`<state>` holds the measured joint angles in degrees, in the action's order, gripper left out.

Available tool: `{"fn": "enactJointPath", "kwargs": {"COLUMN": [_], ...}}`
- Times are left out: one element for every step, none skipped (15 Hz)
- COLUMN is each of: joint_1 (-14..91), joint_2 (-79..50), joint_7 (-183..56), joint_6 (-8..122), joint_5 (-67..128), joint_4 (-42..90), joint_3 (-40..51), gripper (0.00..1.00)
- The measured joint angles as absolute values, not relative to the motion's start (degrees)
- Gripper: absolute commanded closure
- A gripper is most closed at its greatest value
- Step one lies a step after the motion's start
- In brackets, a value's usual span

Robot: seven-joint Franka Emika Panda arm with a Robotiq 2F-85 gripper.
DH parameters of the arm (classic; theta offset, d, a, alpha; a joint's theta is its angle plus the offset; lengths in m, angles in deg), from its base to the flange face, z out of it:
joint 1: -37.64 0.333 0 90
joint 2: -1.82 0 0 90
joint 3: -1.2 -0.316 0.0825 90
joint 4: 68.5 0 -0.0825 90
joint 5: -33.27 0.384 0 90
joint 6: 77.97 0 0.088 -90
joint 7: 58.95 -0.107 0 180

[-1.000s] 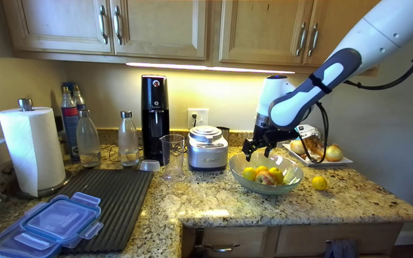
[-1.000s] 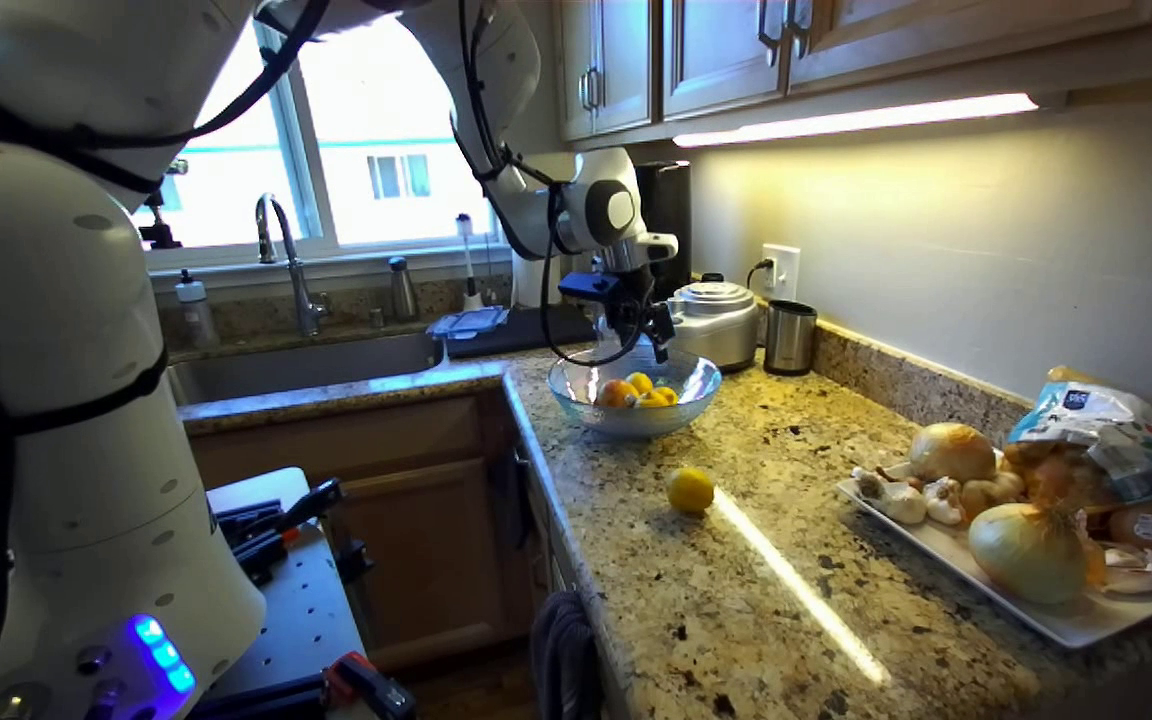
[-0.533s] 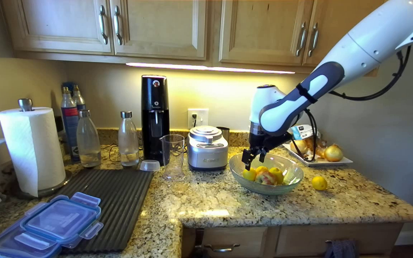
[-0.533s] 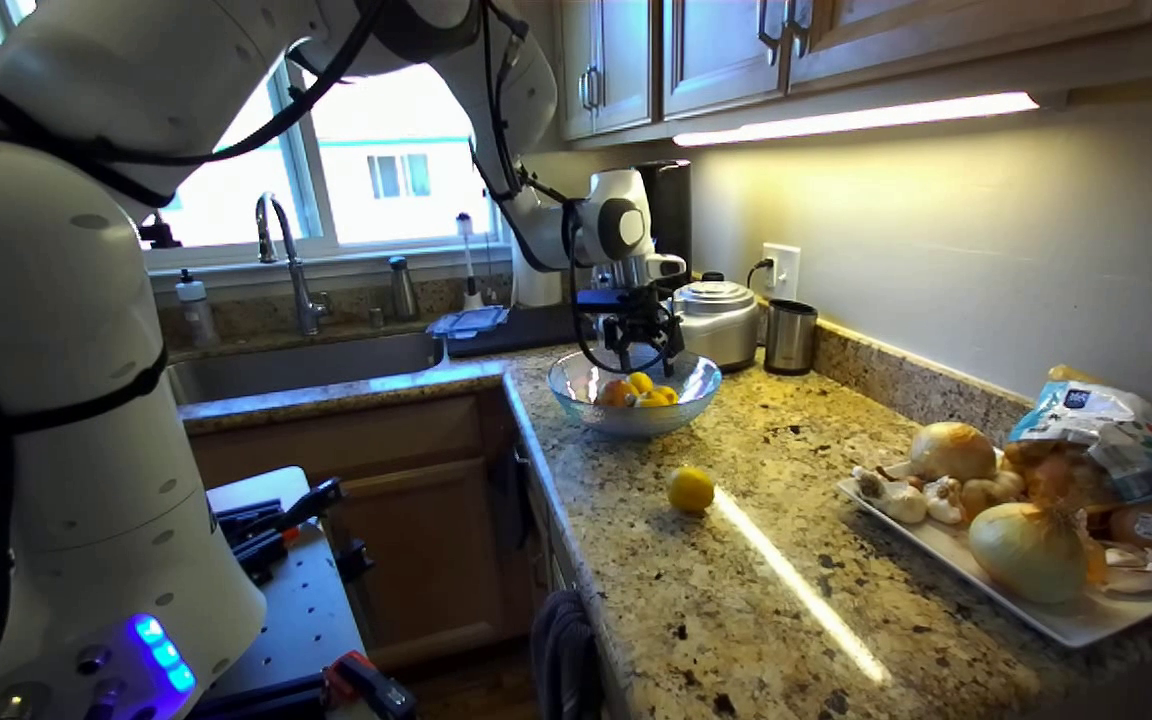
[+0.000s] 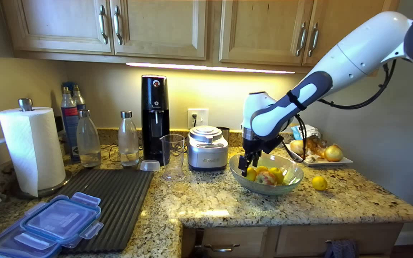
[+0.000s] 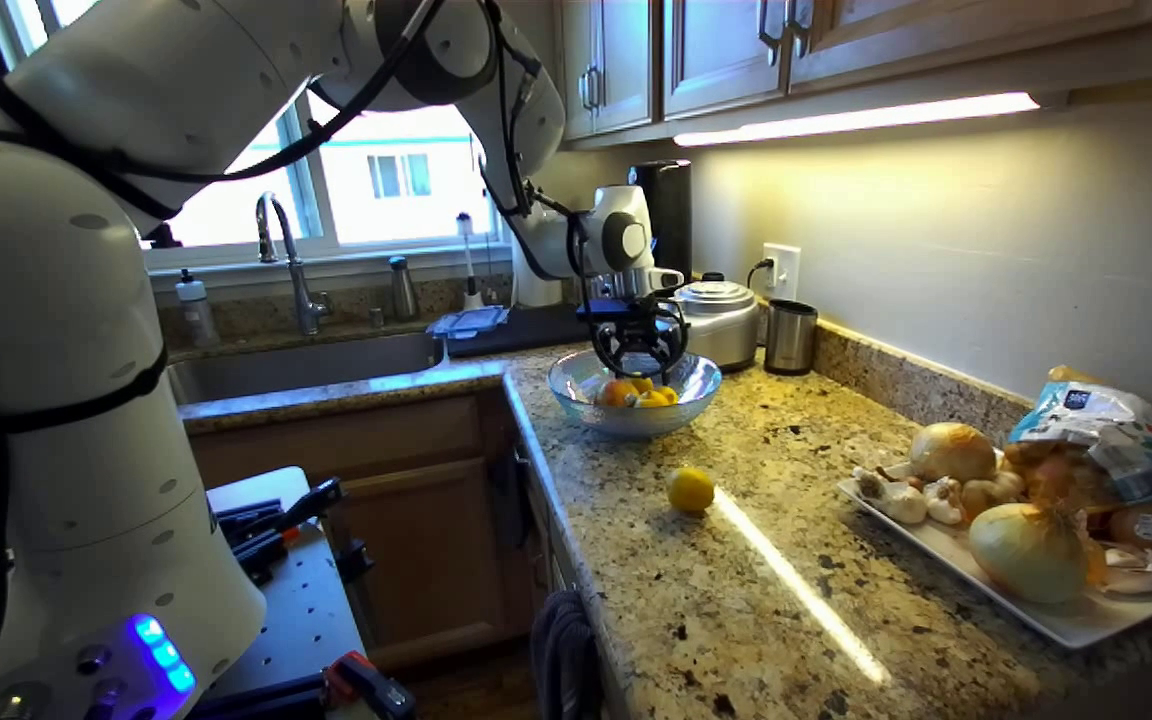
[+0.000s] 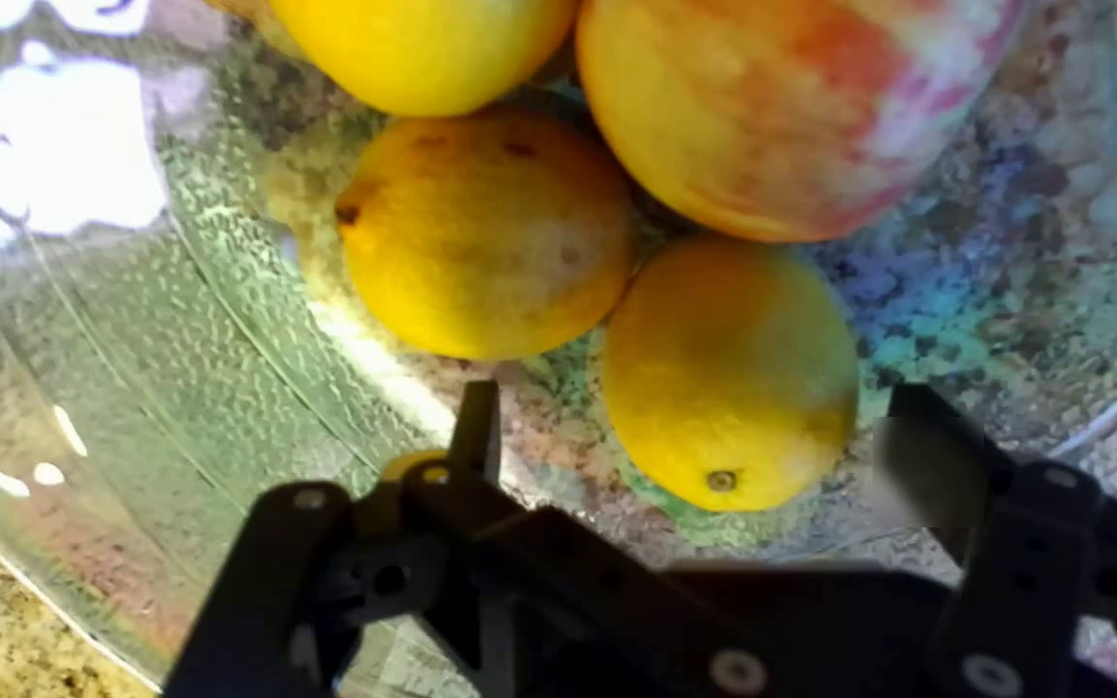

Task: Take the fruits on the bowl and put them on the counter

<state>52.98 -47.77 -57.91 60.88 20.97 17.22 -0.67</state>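
The glass bowl (image 5: 294,175) stands on the granite counter (image 5: 221,200) in both exterior views. It holds several yellow fruits (image 5: 276,175) and a larger red-yellow apple-like fruit (image 5: 266,178). Another yellow fruit (image 5: 319,183) lies on the counter beside the bowl; it also shows in an exterior view (image 6: 691,491). My gripper (image 5: 249,165) points down inside the bowl, at its side near the silver appliance. In the wrist view my gripper (image 7: 694,402) is open, its fingers on either side of one yellow fruit (image 7: 728,378) with visible gaps. A second yellow fruit (image 7: 486,233) touches that one.
The silver appliance (image 5: 208,154) and a clear jug (image 5: 173,157) stand beside the bowl. A white plate (image 6: 936,555) holds onions, garlic and a bag. A steel cup (image 6: 791,338) stands by the wall. A dark ribbed mat (image 5: 120,200) lies farther along the counter.
My gripper has moved down into the bowl and slightly toward the silver appliance, to the fruit at that side. It has also turned. The fruits and bowl have not visibly moved.
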Motion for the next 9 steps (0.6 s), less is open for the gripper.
{"fn": "enactJointPath", "kwargs": {"joint_1": [52.9,52.8,52.8,52.7,52.7,52.6,52.6,52.6,52.6], "joint_2": [-48.2,-48.6,-48.8,-48.9,-48.9,-48.9,-49.0,-49.0,-49.0], "joint_7": [-57.5,-57.1,-56.9,-56.8,-56.7,-56.6,-56.6,-56.6,-56.6], "joint_6": [60.3,59.9,59.7,59.5,59.3,59.0,58.7,58.5,58.3], "joint_5": [21.0,21.0,21.0,21.0,21.0,21.0,21.1,21.1,21.1], "joint_4": [16.5,16.1,15.9,15.9,15.9,15.8,15.9,15.8,15.8], "joint_3": [-0.9,-1.1,-1.4,-1.6,-1.8,-2.0,-2.2,-2.3,-2.3], "gripper": [0.0,0.02,0.12,0.26,0.31,0.34,0.35,0.38,0.41]}}
